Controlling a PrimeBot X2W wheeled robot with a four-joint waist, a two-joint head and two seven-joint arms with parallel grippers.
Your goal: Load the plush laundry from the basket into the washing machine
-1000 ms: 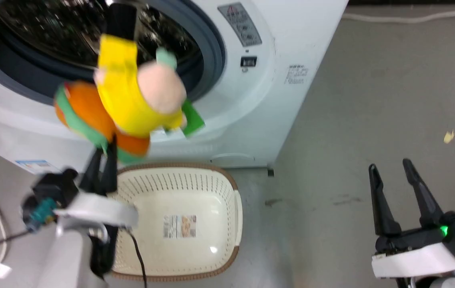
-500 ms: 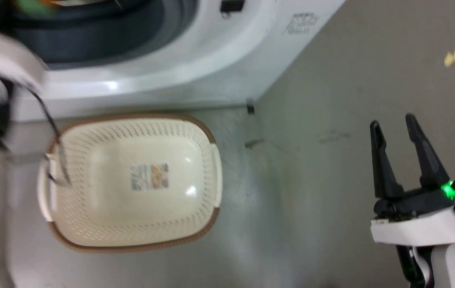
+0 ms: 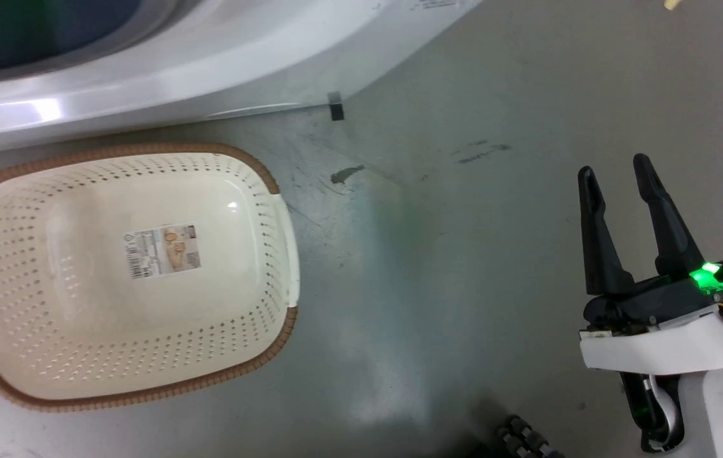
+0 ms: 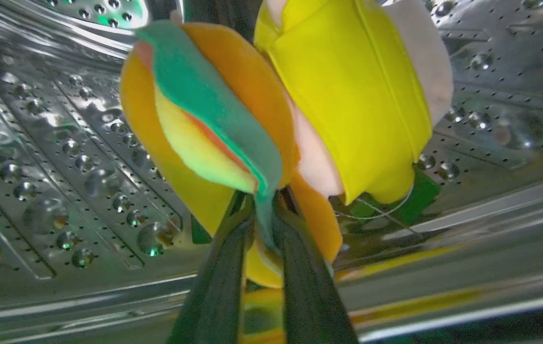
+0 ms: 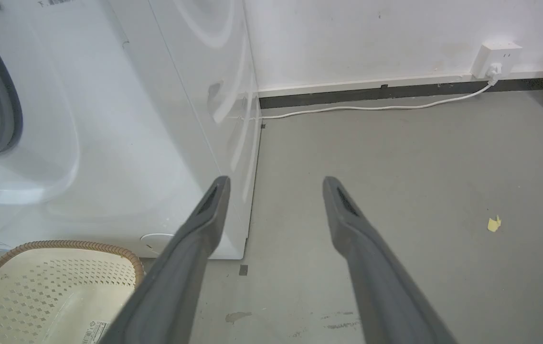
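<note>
CHANGE: plush laundry (image 4: pixel 347 95), dangling outside the washing machine (image 4: pixel 61 143) a second ago, is hanging inside it | left gripper (image 4: pixel 262 215) is pinching its green edge, 6 o'clock | right gripper (image 3: pixel 613 166) is idling spread, head view 4 o'clock | basket (image 3: pixel 253 267) is sitting empty, 9 o'clock | release is looking due

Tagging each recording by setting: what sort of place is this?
Probably a laundry or utility room: a white front-loading washing machine stands on bare grey floor, a cream laundry basket sits before it, and a white cable runs from a wall socket.
</note>
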